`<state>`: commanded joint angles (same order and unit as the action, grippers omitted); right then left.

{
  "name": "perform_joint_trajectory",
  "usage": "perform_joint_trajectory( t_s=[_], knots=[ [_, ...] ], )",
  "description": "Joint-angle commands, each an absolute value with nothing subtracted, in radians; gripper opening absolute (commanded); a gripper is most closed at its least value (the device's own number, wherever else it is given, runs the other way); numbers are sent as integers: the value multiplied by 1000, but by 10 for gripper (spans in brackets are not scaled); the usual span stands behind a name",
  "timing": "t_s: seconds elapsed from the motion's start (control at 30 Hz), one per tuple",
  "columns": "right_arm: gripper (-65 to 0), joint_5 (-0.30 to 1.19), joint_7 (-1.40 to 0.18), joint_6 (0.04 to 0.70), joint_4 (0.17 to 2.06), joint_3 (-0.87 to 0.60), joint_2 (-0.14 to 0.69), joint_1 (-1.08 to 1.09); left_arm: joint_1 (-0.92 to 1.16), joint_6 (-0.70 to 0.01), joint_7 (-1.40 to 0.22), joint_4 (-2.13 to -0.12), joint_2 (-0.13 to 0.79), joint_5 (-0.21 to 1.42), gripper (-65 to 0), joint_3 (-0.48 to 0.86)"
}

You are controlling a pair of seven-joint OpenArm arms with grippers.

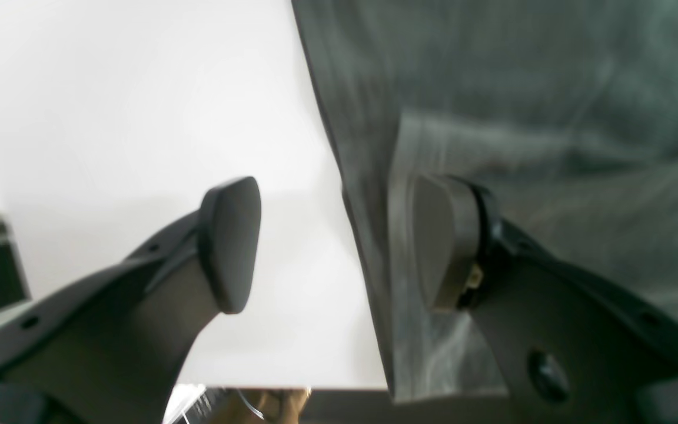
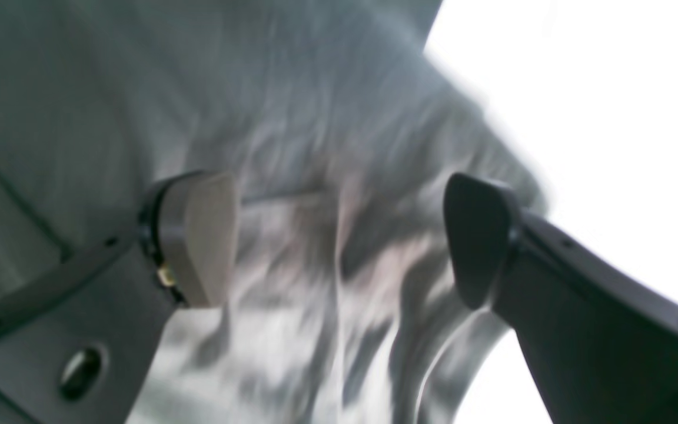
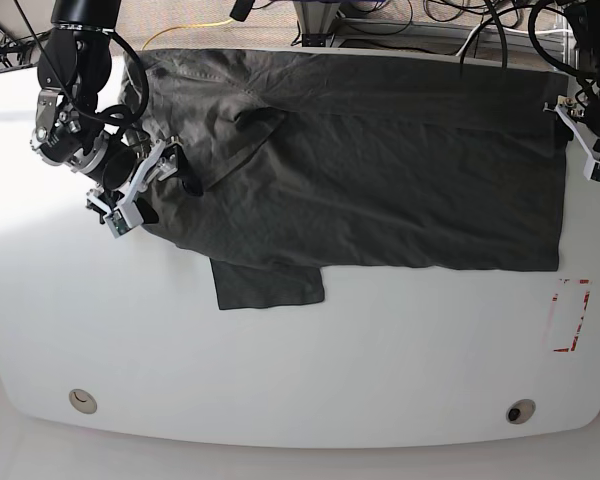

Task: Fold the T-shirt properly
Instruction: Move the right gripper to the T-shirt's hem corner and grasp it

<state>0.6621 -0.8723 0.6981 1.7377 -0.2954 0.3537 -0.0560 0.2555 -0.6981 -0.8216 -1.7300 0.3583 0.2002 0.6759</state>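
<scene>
Well, the T-shirt (image 3: 380, 160) lies spread across the far half of the white table (image 3: 300, 350), reaching from the far-left corner almost to the right edge, and it looks partly folded: the body forms a long band, one sleeve sticks out toward the near edge on the left, and the shoulder area by the far-left corner is bunched and wrinkled. So my read is one lengthwise fold at most, with the sleeve to tuck, the bunching to smooth and the crosswise folds all to come. Now the claws. The right gripper (image 2: 339, 241) hangs over that crumpled shoulder cloth, jaws wide apart, with rumpled fabric below the gap; the wrist view is blurred, so I can't say for sure whether a pad brushes it, but nothing is pinched. The left gripper (image 1: 339, 247), at the right edge, is spread just as wide, straddling the shirt's edge: one pad over bare table, the other over cloth, holding nothing.
</scene>
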Motion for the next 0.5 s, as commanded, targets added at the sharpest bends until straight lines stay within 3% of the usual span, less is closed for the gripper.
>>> perform_joint_trajectory(
  t_s=[0.37, 0.5],
  knots=[
    [-147, 661, -860, 698, 1294, -292, 358, 229, 122, -698, -822, -1725, 337, 199, -271, 676],
    [-149, 590, -823, 698, 1175, -272, 346, 334, 76, -698, -822, -1725, 335, 200, -271, 651]
  ],
)
